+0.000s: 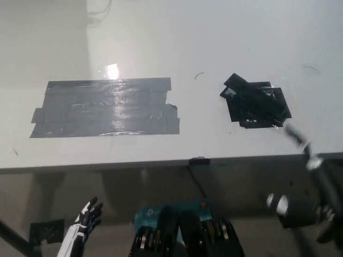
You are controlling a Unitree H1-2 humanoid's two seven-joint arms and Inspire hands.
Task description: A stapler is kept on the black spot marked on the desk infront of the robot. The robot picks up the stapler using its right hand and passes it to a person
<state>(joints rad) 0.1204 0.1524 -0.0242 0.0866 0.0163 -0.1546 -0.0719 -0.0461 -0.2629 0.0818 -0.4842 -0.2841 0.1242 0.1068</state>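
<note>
Black and narrow, the stapler (252, 96) lies slantwise on the dark patch (258, 106) on the glossy white desk (214, 43), beside a broad grey taped rectangle (104, 108). Over the desk edge, the right hand (308, 201) looks blurred; its grip cannot be told. The left hand (86, 219) hangs low, fingers spread.

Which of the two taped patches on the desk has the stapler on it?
The smaller black patch on the right, nearest the right hand; the stapler lies on it. The wide grey patch is bare.
</note>
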